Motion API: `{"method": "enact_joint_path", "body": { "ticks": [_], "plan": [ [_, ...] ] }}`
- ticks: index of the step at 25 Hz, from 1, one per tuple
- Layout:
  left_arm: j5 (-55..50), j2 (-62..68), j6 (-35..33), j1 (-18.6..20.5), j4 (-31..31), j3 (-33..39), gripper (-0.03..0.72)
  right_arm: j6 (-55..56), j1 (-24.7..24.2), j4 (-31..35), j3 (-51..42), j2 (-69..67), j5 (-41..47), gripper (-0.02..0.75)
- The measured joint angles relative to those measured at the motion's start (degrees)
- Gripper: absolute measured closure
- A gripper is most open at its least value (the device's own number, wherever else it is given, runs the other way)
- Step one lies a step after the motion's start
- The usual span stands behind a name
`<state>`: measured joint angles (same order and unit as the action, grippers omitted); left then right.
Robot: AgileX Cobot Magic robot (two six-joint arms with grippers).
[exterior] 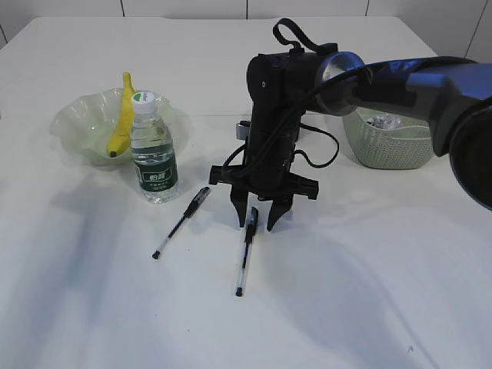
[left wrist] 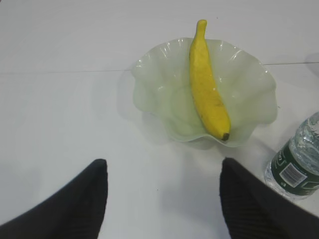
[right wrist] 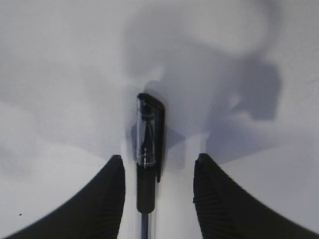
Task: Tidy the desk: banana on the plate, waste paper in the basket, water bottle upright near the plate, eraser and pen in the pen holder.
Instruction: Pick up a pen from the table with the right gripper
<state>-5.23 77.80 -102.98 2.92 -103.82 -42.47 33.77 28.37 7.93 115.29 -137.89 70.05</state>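
The pen (exterior: 245, 254) lies on the white table (exterior: 361, 284), its capped end between the right gripper's (exterior: 259, 218) parted, untouching fingers, a second pen (exterior: 181, 222) beside it, then bottle (exterior: 153, 147), banana (exterior: 121, 115) on the plate (exterior: 73, 123), basket (exterior: 384, 142), and bare tabletop beyond.

I see a translucent, glossy plate (left wrist: 249, 99), a clear plastic pen (right wrist: 148, 144) cap, a matt white surface (exterior: 369, 292), and ribbed black pincer pads (right wrist: 219, 204).
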Motion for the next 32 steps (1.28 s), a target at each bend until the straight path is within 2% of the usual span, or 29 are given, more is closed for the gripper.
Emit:
{"method": "enact_joint_path", "body": {
  "ticks": [32],
  "plan": [
    [0.00, 0.00, 0.00, 0.00, 0.00, 0.00, 0.192, 1.32, 0.00, -1.26, 0.00, 0.00, 0.00, 0.400]
  ]
}}
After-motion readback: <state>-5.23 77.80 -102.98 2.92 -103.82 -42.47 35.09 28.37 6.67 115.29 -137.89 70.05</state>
